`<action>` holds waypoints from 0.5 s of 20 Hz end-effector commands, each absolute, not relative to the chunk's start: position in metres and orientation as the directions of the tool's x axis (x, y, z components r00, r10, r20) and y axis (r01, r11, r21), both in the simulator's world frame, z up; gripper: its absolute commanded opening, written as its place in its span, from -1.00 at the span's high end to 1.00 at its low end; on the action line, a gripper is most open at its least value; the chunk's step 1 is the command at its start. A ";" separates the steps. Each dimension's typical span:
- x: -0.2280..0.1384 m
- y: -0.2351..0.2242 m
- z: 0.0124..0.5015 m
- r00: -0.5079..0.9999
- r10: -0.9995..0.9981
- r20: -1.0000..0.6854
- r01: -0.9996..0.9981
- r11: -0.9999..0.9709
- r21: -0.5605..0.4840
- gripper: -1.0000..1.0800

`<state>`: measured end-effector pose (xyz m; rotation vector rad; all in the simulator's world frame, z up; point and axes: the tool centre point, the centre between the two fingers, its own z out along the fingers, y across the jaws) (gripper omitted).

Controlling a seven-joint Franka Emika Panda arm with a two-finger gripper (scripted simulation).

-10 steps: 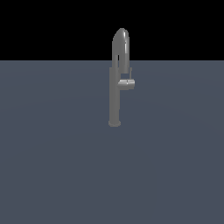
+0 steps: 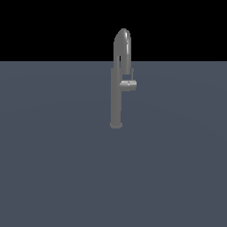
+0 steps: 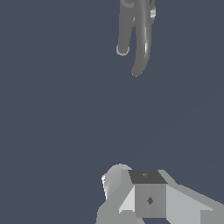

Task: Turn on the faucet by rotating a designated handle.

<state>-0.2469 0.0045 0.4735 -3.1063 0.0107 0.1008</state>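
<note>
One gripper (image 3: 148, 197) is fitted, and only part of it shows, in the wrist view: grey and white blocky housing with a dark top face. The fingers cannot be separated from the housing there, so jaw opening cannot be determined. The exterior view shows no arm at all. The gripper holds nothing visible and sits well apart from the faucet (image 3: 141, 39).

The faucet (image 2: 117, 95) stands upright on the floor (image 2: 53, 168), a flat blue-grey surface whose far edge meets black background. No near or side edges appear; the base sits nearer the far edge than the view's near side.

The handle (image 2: 128, 84) projects from the column at mid-height, toward the exterior view's right. It is short, much smaller than the column. In the wrist view only a bright stub (image 3: 152, 12) at the frame edge is likely the handle.

Handling judgement:
- Rigid metal; will not deform.
- Smooth finish; likely slippery under the pads.
- Column is fixed; only the handle should turn.
- Contact the handle near its free end for best leverage.
- Pushing sideways may serve better than a pinch.
</note>
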 end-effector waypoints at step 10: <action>-0.207 0.010 0.475 0.981 -0.091 -0.172 -0.112 -0.987 -0.116 1.00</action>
